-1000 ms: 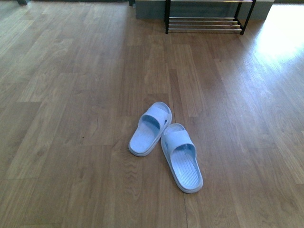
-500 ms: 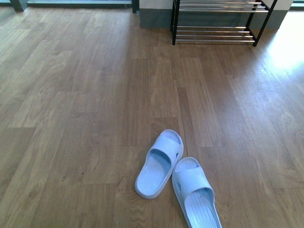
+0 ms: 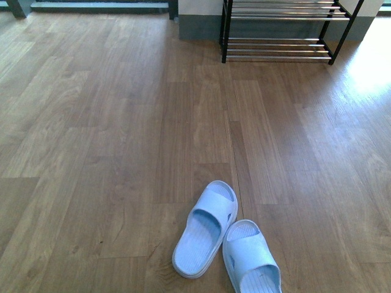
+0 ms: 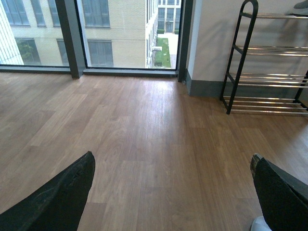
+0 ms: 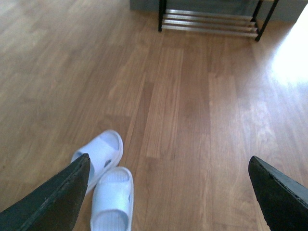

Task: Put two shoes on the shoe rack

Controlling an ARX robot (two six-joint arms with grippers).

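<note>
The left gripper (image 4: pixel 172 159) gapes wide, empty. Pale-blue moulded slides, left shoe (image 3: pixel 204 229) beside right shoe (image 3: pixel 252 259), lie on the matte wood-plank floor (image 3: pixel 91 122), well apart from the chrome-rodded, black-framed shoe rack (image 3: pixel 278 30) by the wall. The right gripper (image 5: pixel 168 159) gapes too.

Two pale-blue slides (image 3: pixel 204 229) lie together, well apart from the shoe rack (image 3: pixel 275 41).
</note>
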